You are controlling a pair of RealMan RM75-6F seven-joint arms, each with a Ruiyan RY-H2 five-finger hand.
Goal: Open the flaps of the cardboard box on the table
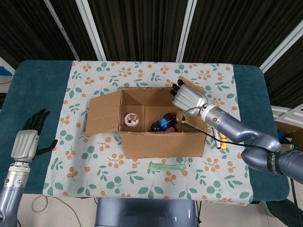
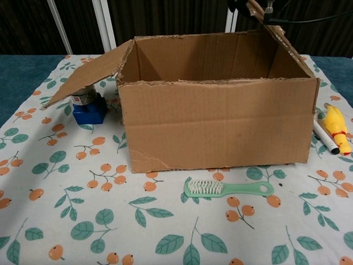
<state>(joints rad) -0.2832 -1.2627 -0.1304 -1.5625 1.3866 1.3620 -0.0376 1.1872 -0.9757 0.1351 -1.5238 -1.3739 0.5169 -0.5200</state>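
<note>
Landmark: cardboard box (image 1: 161,142). Top is open, access from straight above, but the floor holds a dark bottle (image 1: 163,122) right of centre and a pink round item (image 1: 130,119) left of centre. Left flap (image 1: 102,113) splays outward over a blue block with a jar (image 2: 88,105), so the left side is cramped low down. Right flap (image 1: 191,85) stands raised with the right robot hand (image 1: 188,98) on it, blocking that edge. Right of box: yellow toy (image 2: 336,127) and marker (image 2: 325,138) close in. In front: green brush (image 2: 226,189) just off the wall. Left robot hand (image 1: 26,139) is well left of box, over bare bench (image 1: 38,90)
</note>
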